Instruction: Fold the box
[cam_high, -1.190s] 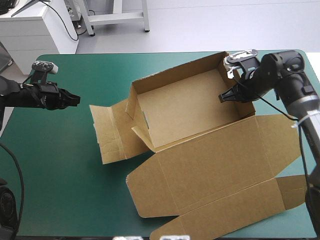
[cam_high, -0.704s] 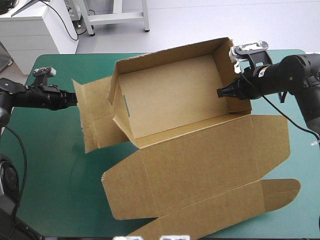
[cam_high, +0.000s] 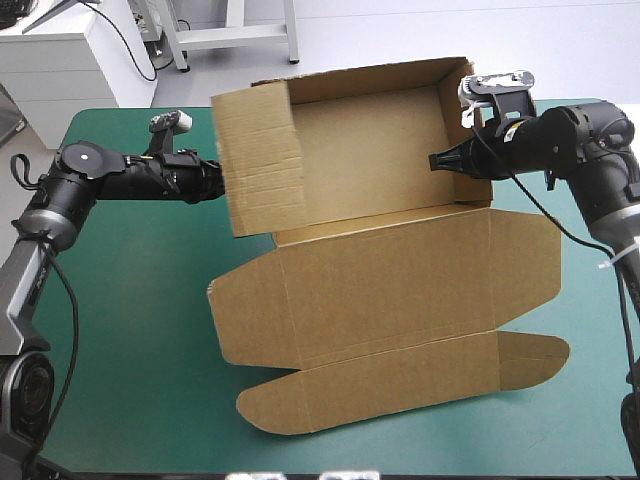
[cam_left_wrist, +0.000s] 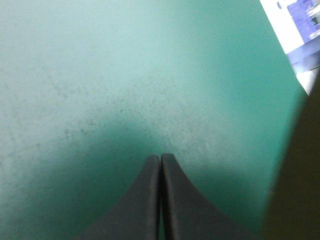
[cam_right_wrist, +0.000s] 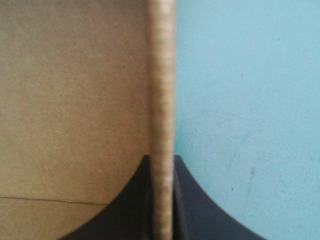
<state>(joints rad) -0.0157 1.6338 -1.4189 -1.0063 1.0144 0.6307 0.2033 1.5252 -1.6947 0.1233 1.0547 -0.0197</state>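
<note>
Now, mid-fold, with the box held up over the centre of the desk and reaching toward twelve o'clock. Pinching the end wall at three o'clock with the right gripper, black fingers all but closed on the board's raw edge. Coming in from nine o'clock with the left gripper, fingers pressed together into one point and holding nothing, tip right at the outer face of the raised end flap. Hard to say from above whether truly touching.

Looks like raising and tucking that nine o'clock wall. To do it well:
- Hold the three o'clock pinch steady as an anchor, to stop the tray swinging over the teal-green cover.
- Push low on the flap, close to its crease and not near the free rim, for a clean hinge and no buckle.
- Follow the arc up and over, square to the far wall.
- Go gently, or risk shoving the whole tray toward three o'clock.

Plain brown corrugated board, matte, probably stiff across the flutes and weak along the score lines. Faint ribbing on the flap's outer face, fluted core showing on the pinched edge. Rectangular tray, far wall and three o'clock wall upright. Toward six o'clock, hanging at a slope, a broad lid, then a narrower tuck flap with rounded corners. Smooth cover underneath, likely slippery for cardboard.
</note>
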